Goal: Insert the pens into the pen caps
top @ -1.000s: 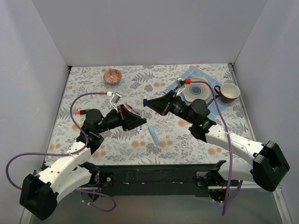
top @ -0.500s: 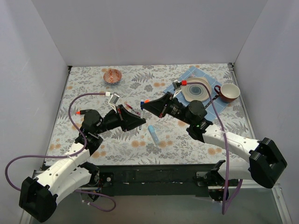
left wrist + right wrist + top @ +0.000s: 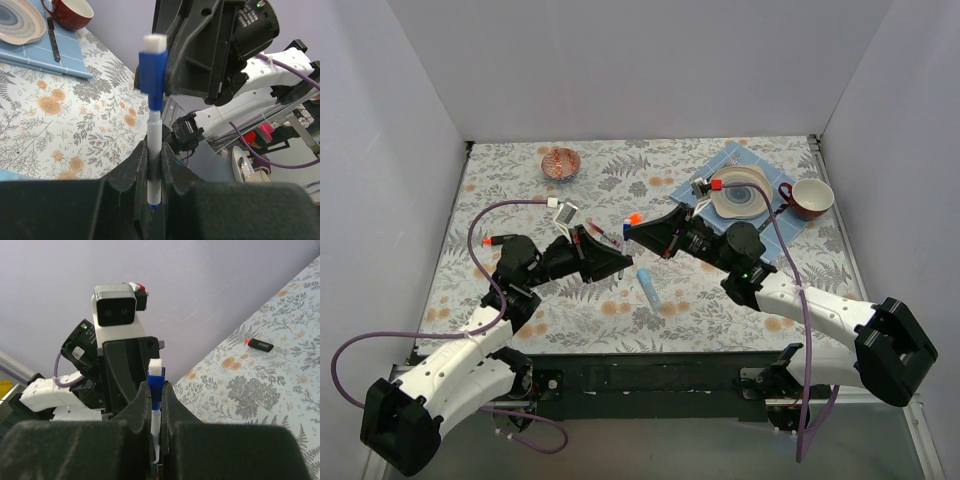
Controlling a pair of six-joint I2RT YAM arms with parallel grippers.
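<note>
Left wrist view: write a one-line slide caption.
Left hand grips the thin white pen upright, its upper end meeting the dark blue cap.

A fixed camera above and behind the near edge looks down across the whole worktop [image 3: 580,312], near edge to far edge. The left wrist camera [image 3: 563,210] looks at close range toward the right edge, red cup [image 3: 70,12] upper left; the right wrist camera [image 3: 704,186] faces the left edge. Both frame the thin white pen [image 3: 154,150] and dark blue cap [image 3: 152,75] up close.
</note>
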